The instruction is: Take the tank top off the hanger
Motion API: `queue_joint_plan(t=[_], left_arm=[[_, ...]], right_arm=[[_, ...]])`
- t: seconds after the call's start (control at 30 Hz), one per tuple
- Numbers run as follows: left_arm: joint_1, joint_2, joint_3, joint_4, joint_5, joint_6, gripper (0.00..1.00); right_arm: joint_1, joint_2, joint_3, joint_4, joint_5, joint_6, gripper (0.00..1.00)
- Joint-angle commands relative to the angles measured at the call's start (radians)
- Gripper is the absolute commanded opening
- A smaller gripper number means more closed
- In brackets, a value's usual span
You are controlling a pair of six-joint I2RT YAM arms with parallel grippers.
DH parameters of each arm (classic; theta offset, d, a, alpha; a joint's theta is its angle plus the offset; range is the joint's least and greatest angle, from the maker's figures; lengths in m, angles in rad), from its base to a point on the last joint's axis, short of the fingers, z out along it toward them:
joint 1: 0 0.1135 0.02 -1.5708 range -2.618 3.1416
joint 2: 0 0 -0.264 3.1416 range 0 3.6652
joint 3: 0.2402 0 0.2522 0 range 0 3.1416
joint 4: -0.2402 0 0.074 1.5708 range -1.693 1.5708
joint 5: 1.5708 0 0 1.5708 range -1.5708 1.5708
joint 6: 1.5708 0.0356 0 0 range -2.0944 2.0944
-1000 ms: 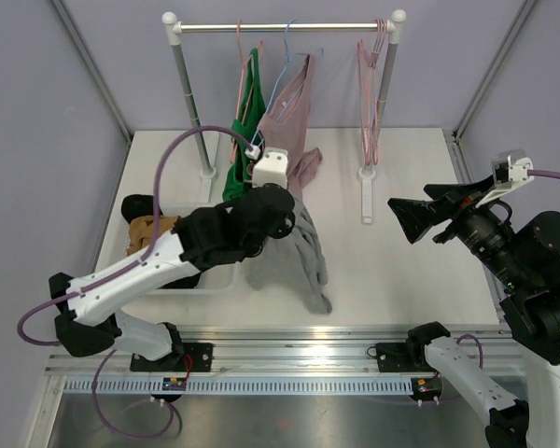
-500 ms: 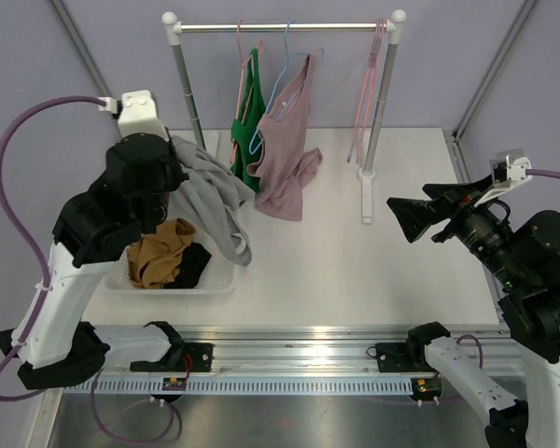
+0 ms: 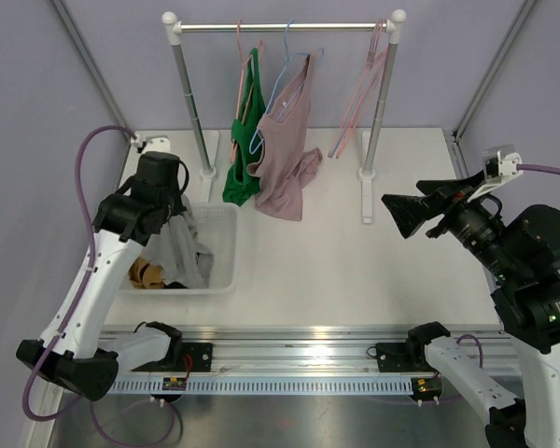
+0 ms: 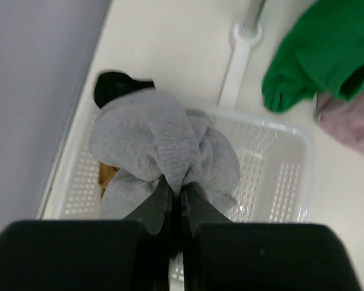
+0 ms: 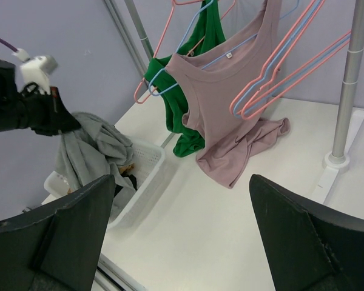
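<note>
— What's on your counter (image 3: 401, 271)?
— At the far side, a rack (image 3: 285, 27). A mauve tank top (image 3: 285, 140) and a green top (image 3: 245, 140) hang from its rail on hangers. To the near left sits a white basket (image 3: 226, 250).
— And the grey tank top (image 4: 164, 151)?
— Off any hanger, bunched and hanging down into that basket. Your left gripper (image 4: 175, 194) is clamped on a fold of it.
— The right gripper (image 5: 181, 179)?
— Jaws spread wide, holding nothing, out at the right.

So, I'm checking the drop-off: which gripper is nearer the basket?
Left. The left gripper hangs right over the basket, shut on the gray top that drapes into it. The right gripper is open, far across the table, past the rack's right post.
</note>
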Motion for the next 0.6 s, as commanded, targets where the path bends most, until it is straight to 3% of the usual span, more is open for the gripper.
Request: queue_joint_plan(t=[0.0, 0.1, 0.3, 0.4, 0.53, 0.57], left_arm=[[0.003, 0.009, -0.120, 0.033, 0.242, -0.020, 0.00], [0.002, 0.048, -0.256, 0.063, 0.363, -0.032, 0.00], [-0.003, 0.164, -0.325, 0.037, 0.400, -0.005, 0.00], [-0.032, 0.159, -0.326, 0.042, 0.443, 0.006, 0.16], [-0.089, 0.168, -0.314, 0.016, 0.439, 0.001, 0.23], [-0.102, 0.156, -0.306, 0.011, 0.433, -0.005, 0.39]], right_arm=[[-0.003, 0.032, -0.022, 0.071, -0.044, 0.019, 1.00], [-0.003, 0.069, -0.031, 0.119, -0.078, 0.042, 1.00], [-0.002, 0.238, 0.025, 0.189, -0.178, 0.126, 0.99], [-0.003, 0.324, 0.039, 0.300, -0.235, 0.200, 0.99], [0.006, 0.532, 0.167, 0.343, -0.287, 0.284, 0.99], [0.030, 0.567, 0.201, 0.331, -0.266, 0.275, 0.99]])
